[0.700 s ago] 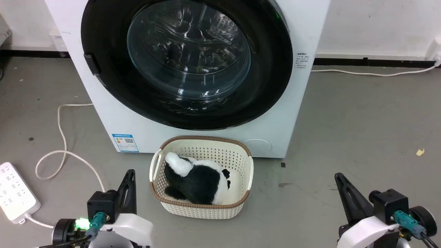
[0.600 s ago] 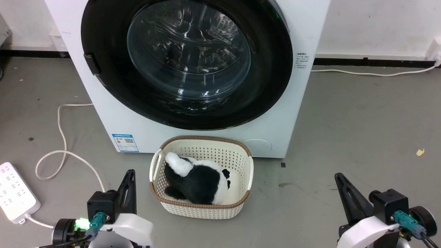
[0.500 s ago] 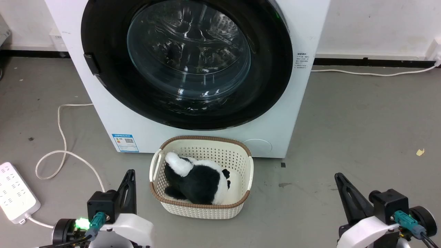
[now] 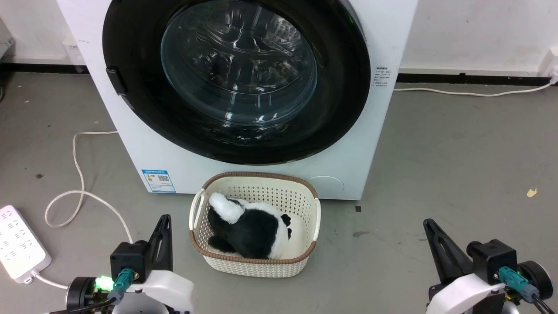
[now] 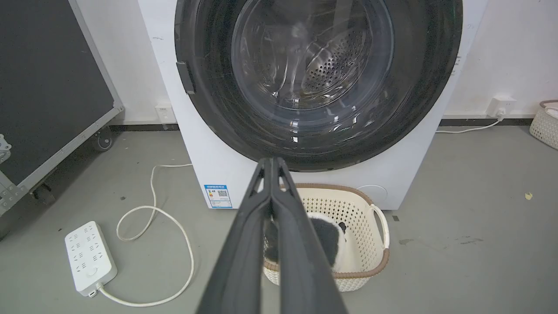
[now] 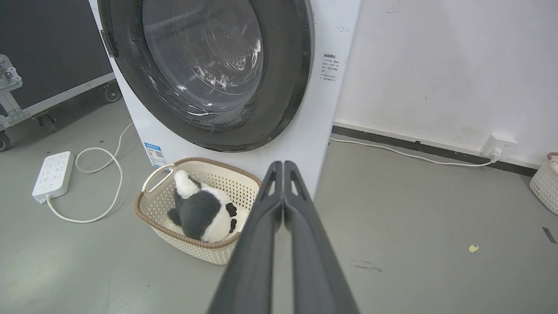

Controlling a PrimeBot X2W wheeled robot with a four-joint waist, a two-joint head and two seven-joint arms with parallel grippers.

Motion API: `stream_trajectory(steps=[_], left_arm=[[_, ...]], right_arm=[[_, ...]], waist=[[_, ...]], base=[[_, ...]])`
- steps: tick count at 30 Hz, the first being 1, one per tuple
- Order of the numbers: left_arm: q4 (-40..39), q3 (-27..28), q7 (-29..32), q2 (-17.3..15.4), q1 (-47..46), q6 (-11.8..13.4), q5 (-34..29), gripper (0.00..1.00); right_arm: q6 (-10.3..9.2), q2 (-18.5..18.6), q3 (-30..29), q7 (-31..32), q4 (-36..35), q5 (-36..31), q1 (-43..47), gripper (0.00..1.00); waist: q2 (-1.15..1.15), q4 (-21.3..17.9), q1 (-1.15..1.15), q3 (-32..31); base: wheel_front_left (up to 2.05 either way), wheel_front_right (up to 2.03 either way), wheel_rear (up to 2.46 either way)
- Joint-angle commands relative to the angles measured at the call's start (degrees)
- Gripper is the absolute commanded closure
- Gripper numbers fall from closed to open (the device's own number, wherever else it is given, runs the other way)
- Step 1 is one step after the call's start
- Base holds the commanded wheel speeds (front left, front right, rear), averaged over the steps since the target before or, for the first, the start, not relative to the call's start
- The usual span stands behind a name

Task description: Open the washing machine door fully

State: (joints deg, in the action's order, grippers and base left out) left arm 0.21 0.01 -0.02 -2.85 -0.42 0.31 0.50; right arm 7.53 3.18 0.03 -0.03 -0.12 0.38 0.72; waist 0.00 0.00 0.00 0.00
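Door: the washing machine door (image 4: 344, 87) is dead ahead of you at the far centre. It lies flat against the front of the white washing machine (image 4: 144, 144), so it's shut. Its small black latch tab (image 4: 112, 80) is on the left edge.

Left gripper: your left gripper (image 5: 271, 163) has its fingers pressed together with nothing between them. It's low on the near left and well apart from the door.

Right gripper: your right gripper (image 6: 283, 165) is the same, fingers closed up tight and holding nothing, on the near right.

Basket: a cream basket (image 4: 261, 267) with a brown rim sits on the floor just in front of the machine, below the door.

In the basket: one black-and-white plush toy (image 4: 250, 229) lies inside it.

Drum: in the left wrist view you can see the steel drum holes (image 5: 331, 65) through the glass.

Floor, left: a white power strip (image 4: 19, 244) is here, with a looping white cable (image 4: 78, 174) beside it.

Counts: one machine, one door, two baskets, one toy, one power strip, two grippers.

Extra from the wrist views: there's a second pale basket (image 6: 542, 187) at the far right by the wall, and I can't tell what's in it. You also get a wall plug (image 6: 497, 146) and a black wheeled case (image 5: 48, 87) on the far left.
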Motion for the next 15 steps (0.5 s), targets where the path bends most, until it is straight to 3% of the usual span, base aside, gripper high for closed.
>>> stream_trajectory(steps=[1,15], left_arm=[[-0.21,-0.01,0.02,-0.03,0.42,-0.31,-0.50,1.00],[-0.21,-0.01,0.02,-0.03,0.42,-0.31,-0.50,1.00]], right_arm=[[-0.04,-0.30,-0.03,0.03,0.12,-0.38,-0.72,1.00],[-0.04,-0.30,-0.03,0.03,0.12,-0.38,-0.72,1.00]], waist=[[0.00,0.00,0.00,0.00],[0.00,0.00,0.00,0.00]], base=[[0.00,0.00,0.00],[0.00,0.00,0.00]])
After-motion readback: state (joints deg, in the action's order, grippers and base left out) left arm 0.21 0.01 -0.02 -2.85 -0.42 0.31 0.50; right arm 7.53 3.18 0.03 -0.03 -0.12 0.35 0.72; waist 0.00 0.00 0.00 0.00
